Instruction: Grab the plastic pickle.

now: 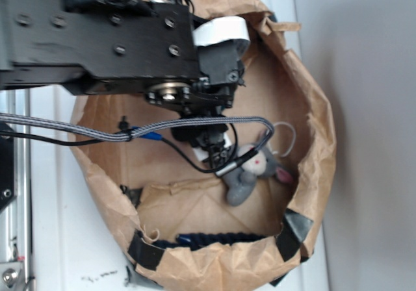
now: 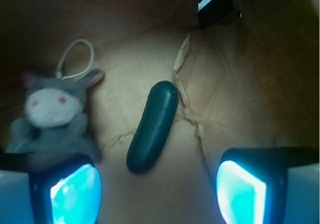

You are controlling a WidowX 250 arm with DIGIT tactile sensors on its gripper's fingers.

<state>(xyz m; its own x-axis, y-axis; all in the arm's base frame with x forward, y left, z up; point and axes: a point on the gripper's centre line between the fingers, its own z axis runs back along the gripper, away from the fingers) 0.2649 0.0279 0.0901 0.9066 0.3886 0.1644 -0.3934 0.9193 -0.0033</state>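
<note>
Setting: a white tabletop (image 1: 58, 239) carries a round basin of crumpled brown paper (image 1: 318, 141), its rim torn and patched with strips of black tape (image 1: 296, 229); a plain pale wall rises to the right.
Paper floor: creased kraft paper with a ragged torn edge (image 2: 187, 104) running just to the far side of the pincer's right finger in the wrist view.
Arm: the black, boxy metal arm (image 1: 97, 37) reaches over the basin from above, with a braided grey cable (image 1: 188, 125) and thin black wires looping beneath it.
Pincer: the pincer (image 2: 157, 191) hangs above the paper floor with its two fingers (image 2: 75, 194) wide apart and nothing between them; the pads glow a glossy cyan.
Plastic pickle: the plastic pickle (image 2: 152, 126) lies flat on the paper ahead of the gap between the fingers, slightly tilted, its near end closer to the left finger; it is smooth, glossy, dark green, capsule-shaped with rounded ends. It touches neither finger. In the exterior view the arm hides it.
Plush toy: a soft grey stuffed animal (image 2: 52, 116) with a pale fuzzy face, pink ears and a white cord loop lies ahead of the left finger, beside the pickle but apart from it.
</note>
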